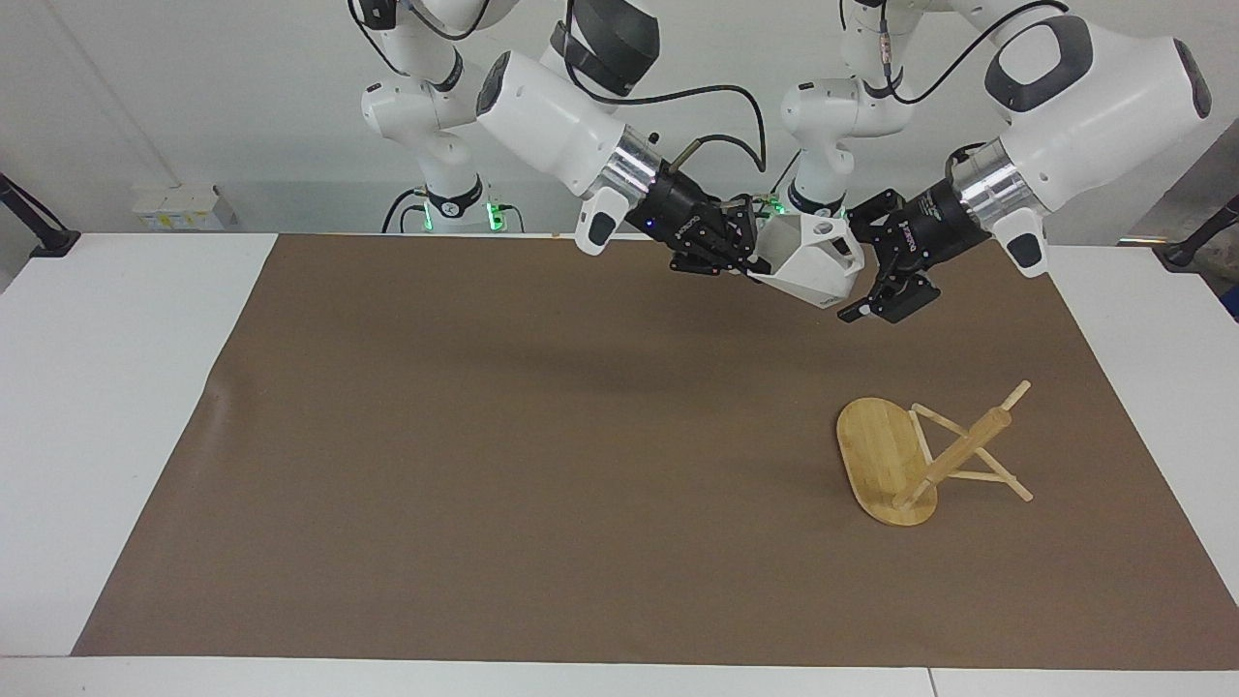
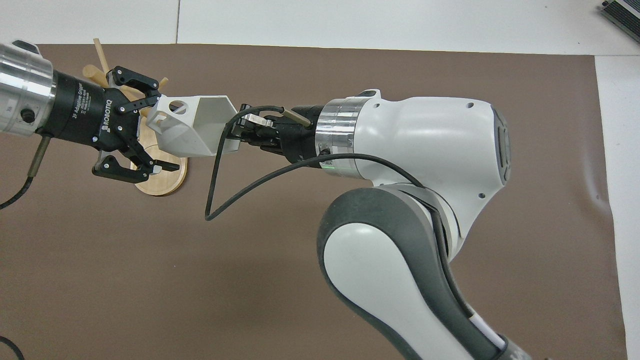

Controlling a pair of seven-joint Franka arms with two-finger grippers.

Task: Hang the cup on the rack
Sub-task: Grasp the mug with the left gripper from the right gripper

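Observation:
My right gripper [image 1: 750, 259] [image 2: 235, 139] holds the white faceted cup [image 1: 808, 261] [image 2: 192, 131] in the air, shut on the cup's wall at the rim. The cup lies sideways, with its pierced handle turned toward my left gripper [image 1: 858, 274] [image 2: 164, 132]. That gripper is open and straddles the handle end: one finger rests at the handle's edge, the other hangs apart below the cup. The bamboo rack [image 1: 910, 465] [image 2: 162, 181] stands upright on the mat, toward the left arm's end. The left gripper partly covers it in the overhead view.
A brown mat [image 1: 484, 436] covers most of the white table [image 1: 116, 387]. The rack's pegs [image 1: 1007, 484] stick out sideways and upward. A dark object [image 2: 622, 12] sits at the table's corner farthest from the robots, at the right arm's end.

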